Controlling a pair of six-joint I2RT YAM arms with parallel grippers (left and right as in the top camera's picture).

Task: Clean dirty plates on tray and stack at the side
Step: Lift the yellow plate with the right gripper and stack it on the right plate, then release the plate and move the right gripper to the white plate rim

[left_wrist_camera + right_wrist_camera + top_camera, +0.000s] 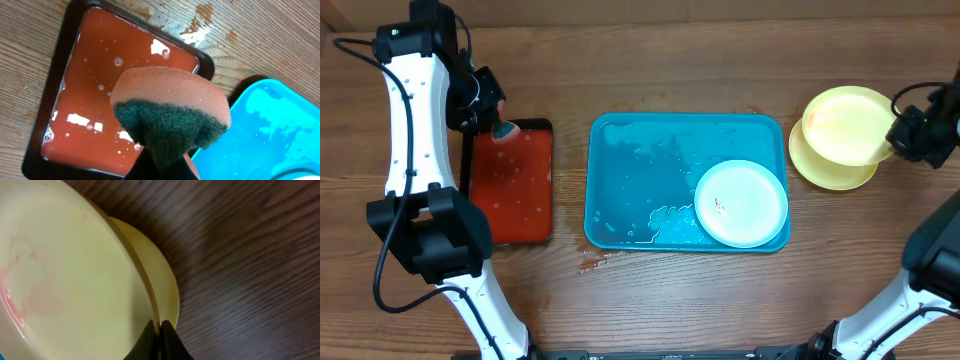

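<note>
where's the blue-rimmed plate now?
Overhead view: the light blue plate lies in the blue tray, at its right end; the yellow-green plate on the table is further right.

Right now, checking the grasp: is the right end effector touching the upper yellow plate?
Touching. Right wrist view: the right end effector pinches the upper yellow plate at its rim.

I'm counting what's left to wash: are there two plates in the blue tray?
No, the overhead view shows only one plate, light blue rimmed, lying in the blue tray, at its right end.
</note>
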